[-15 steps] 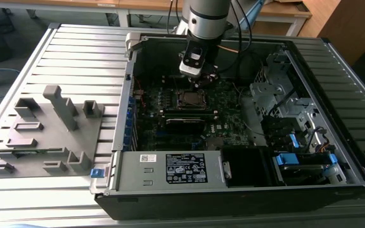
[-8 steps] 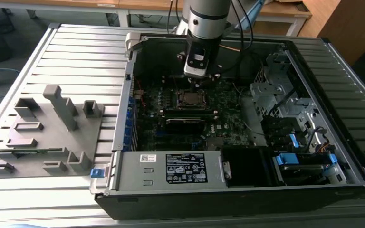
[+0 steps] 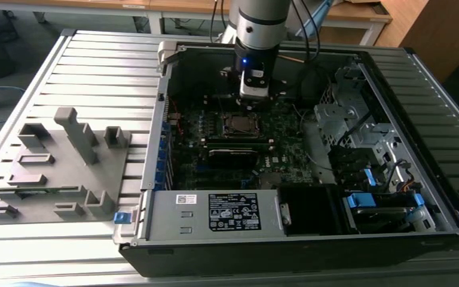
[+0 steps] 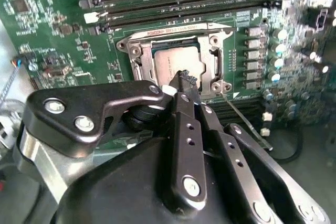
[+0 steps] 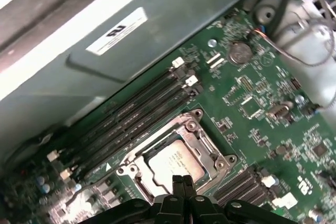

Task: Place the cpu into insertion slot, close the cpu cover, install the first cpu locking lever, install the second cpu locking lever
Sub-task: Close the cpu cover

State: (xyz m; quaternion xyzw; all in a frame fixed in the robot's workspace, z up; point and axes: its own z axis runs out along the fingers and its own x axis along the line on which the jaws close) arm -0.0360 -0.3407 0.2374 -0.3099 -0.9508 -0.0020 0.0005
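Observation:
The cpu (image 4: 176, 66) lies flat in the insertion slot (image 3: 240, 124) on the green motherboard, its silver top facing up. The cpu cover (image 4: 138, 62) lies down around it as a thin metal frame, with the chip showing through the cut-out. In the first wrist view the cpu (image 5: 176, 162) and cover (image 5: 208, 149) sit just beyond my fingertips. My gripper (image 4: 186, 81) is shut with nothing in it, its tip hovering over the socket's edge. A thin metal lever (image 4: 247, 121) sticks out from the socket's corner, standing free of the board.
Long black memory slots (image 4: 178, 3) run beside the socket. The open computer case holds a labelled power supply box (image 3: 213, 212) and a metal drive cage (image 3: 349, 119). A grey fixture block (image 3: 62, 167) stands on the slatted table at the exterior view's left.

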